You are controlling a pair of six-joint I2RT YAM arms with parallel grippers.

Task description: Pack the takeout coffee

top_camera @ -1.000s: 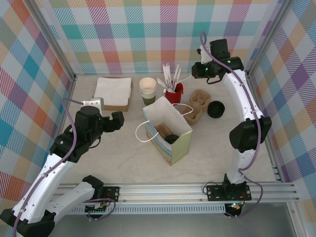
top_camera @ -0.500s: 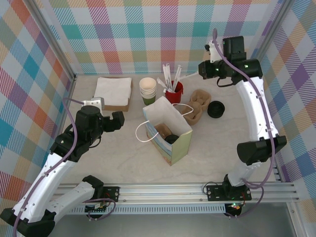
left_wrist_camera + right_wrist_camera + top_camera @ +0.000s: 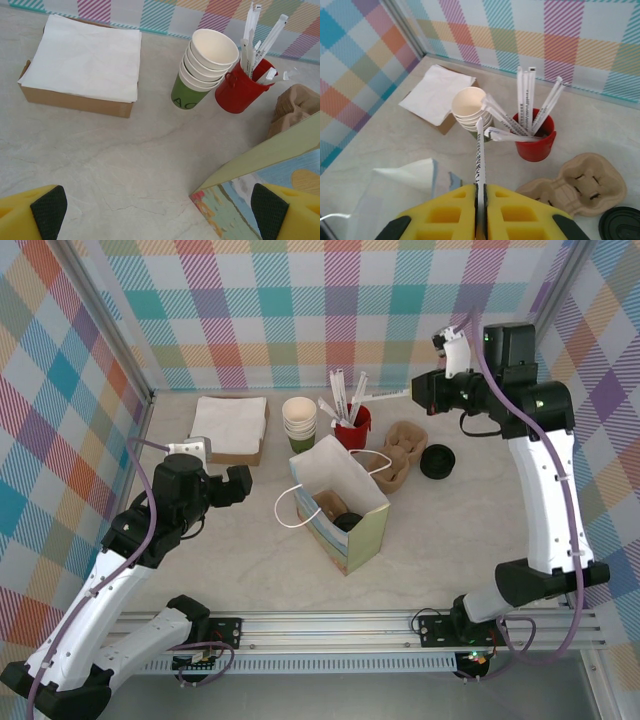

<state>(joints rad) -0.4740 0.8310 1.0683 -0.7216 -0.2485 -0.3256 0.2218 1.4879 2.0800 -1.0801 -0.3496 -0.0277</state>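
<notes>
Cream, marbled table [image 3: 450, 540] first, and dead centre stands the paper bag [image 3: 365, 535], mouth open to the ceiling. The left gripper [image 3: 232, 485] hovers just left of it, jaws spread wide, nothing in them. Back left, a napkin stack [image 3: 230, 420] sits on its brown box. Right of the bag lies a pulp cup carrier [image 3: 400, 455]. Behind the bag are the stacked lidless cups [image 3: 299, 420], then the red cup [image 3: 352, 428] bristling with stirrers. Down inside the bag sits the takeout coffee [image 3: 347, 522], only its black lid showing. A loose black lid [image 3: 437, 461] lies beside the carrier. The right gripper [image 3: 481, 189], up near the back wall, is clamped on one thin stirrer [image 3: 480, 150].
</notes>
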